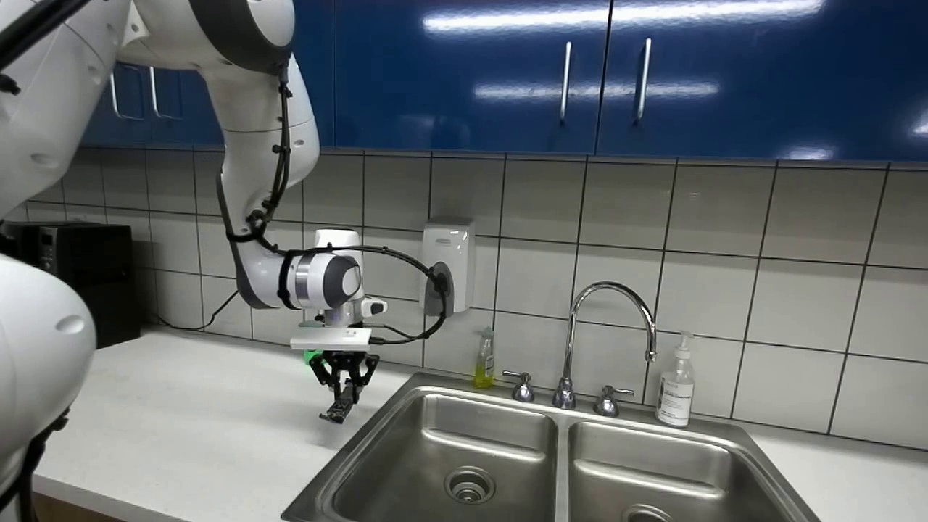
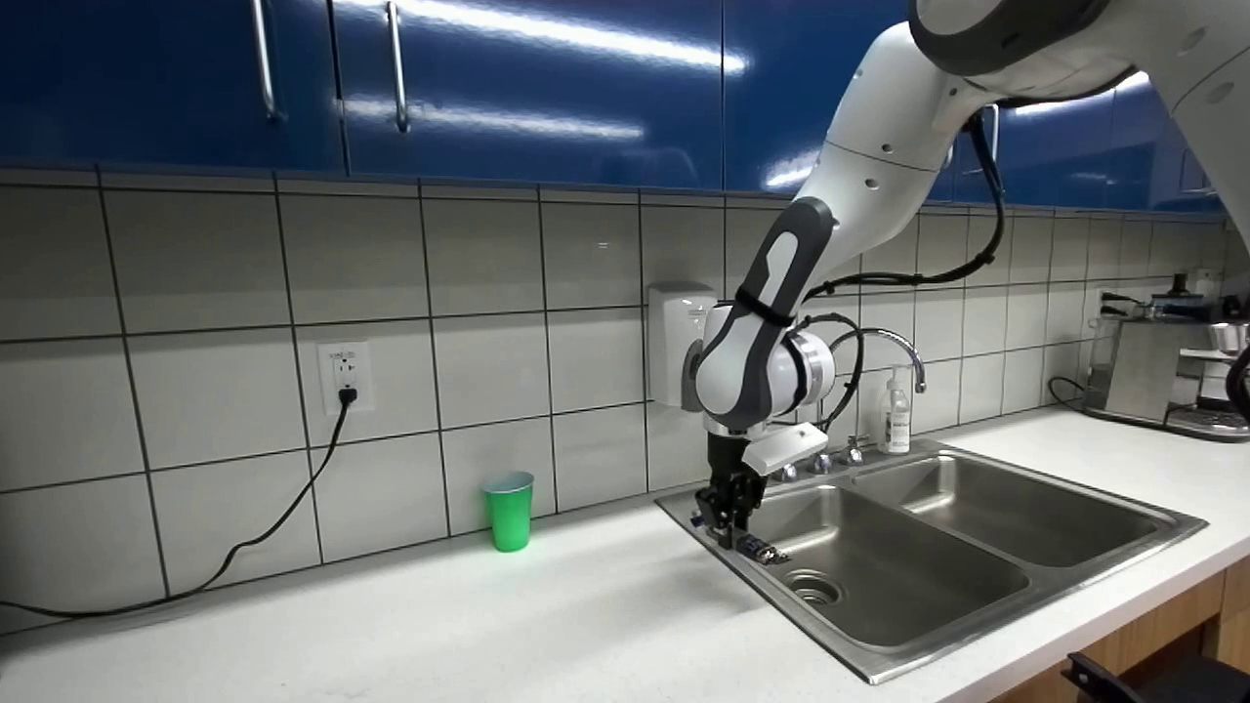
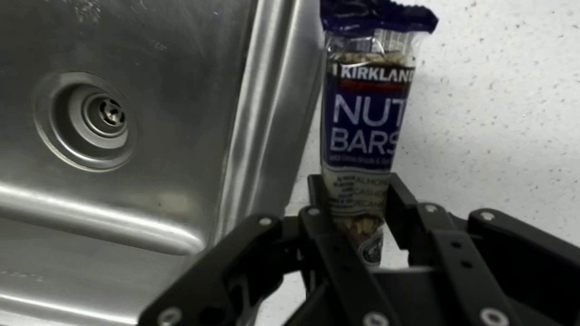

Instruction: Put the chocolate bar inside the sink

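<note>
The steel double-basin sink (image 1: pixel 562 464) was backed by a chrome gooseneck faucet (image 1: pixel 570 348); outside the sink's rim, above broad white table (image 1: pixel 181 420), a blue-wrapped bar (image 3: pixel 364 113) was pinched by the black hand (image 3: pixel 355 194).

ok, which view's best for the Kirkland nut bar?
Wrist view: the Kirkland nut bar appears large, lettering mostly readable, gripped by the end effector. Both exterior views show it only small, lettering illegible.

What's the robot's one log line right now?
Black two-fingered gripper: closed on purple-wrapped rectangular nut bar | Bar: raised near silver double-basin steel sink | Placement: pending
</note>
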Robot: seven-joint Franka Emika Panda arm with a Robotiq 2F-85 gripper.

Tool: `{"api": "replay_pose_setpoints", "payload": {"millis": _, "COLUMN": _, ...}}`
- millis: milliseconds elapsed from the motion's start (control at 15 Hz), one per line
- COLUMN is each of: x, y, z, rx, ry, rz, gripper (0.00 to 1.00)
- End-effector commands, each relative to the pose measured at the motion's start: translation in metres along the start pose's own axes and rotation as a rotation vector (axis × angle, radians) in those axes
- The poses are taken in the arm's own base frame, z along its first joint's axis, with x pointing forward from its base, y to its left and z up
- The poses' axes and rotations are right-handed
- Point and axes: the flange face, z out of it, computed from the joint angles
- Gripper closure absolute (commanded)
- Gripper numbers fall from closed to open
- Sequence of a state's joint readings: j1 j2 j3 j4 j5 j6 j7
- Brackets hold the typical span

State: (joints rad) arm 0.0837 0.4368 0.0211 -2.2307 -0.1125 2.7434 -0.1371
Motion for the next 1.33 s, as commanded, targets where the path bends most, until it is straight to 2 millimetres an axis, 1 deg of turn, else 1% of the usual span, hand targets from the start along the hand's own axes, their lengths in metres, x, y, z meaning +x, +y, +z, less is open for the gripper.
{"api": "replay_pose_setpoints", "payload": {"millis": 0, "x": -0.021, "y": 0.026, "z": -0.016, "rx": -0.017, "ry": 0.016, "rz": 0.112, "gripper": 0.90}}
{"api": "replay_pose_setpoints", "payload": {"millis": 400, "x": -0.056, "y": 0.073, "z": -0.019, "rx": -0.048, "ry": 0.019, "rz": 0.272, "gripper": 0.90}}
{"api": "replay_pose_setpoints", "payload": {"millis": 667, "x": -0.078, "y": 0.100, "z": -0.015, "rx": -0.061, "ry": 0.027, "rz": 0.359, "gripper": 0.90}}
{"api": "replay_pose_setpoints", "payload": {"millis": 933, "x": -0.095, "y": 0.121, "z": -0.006, "rx": -0.075, "ry": 0.030, "rz": 0.426, "gripper": 0.90}}
{"api": "replay_pose_setpoints", "payload": {"millis": 1267, "x": -0.106, "y": 0.140, "z": 0.012, "rx": -0.085, "ry": 0.026, "rz": 0.474, "gripper": 0.90}}
